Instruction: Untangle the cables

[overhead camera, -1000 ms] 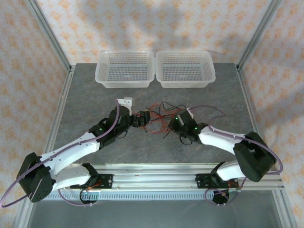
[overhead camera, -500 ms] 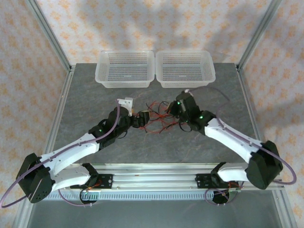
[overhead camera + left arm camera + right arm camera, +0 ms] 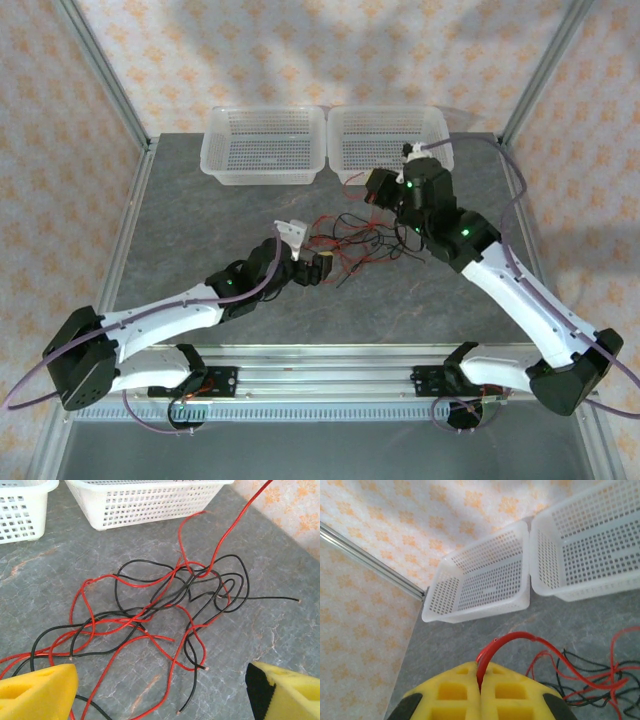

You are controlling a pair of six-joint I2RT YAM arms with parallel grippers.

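Observation:
A tangle of thin red and black cables [image 3: 350, 240] lies in the middle of the table [image 3: 200, 230]; in the left wrist view the tangle [image 3: 165, 605] spreads just beyond my left fingers. My left gripper [image 3: 316, 268] [image 3: 161, 687] hovers well above the table at the tangle's near-left edge, open wide, with loose cable ends between its yellow fingers [image 3: 40, 690]. My right gripper [image 3: 377, 189] [image 3: 481, 674] is raised near the right basket, shut on a red cable [image 3: 520, 636]. That cable [image 3: 235, 520] arcs up out of the tangle.
Two white perforated baskets stand side by side at the table's far edge, the left basket [image 3: 265, 145] [image 3: 480, 580] and the right basket [image 3: 390, 140] [image 3: 590, 545]. Metal frame posts [image 3: 105, 75] rise at the back corners. Bare grey tabletop lies to either side of the tangle.
My right gripper has moved away from the near side and up toward the right basket, drawing a red cable out of the tangle. The left gripper has shifted right and nearer.

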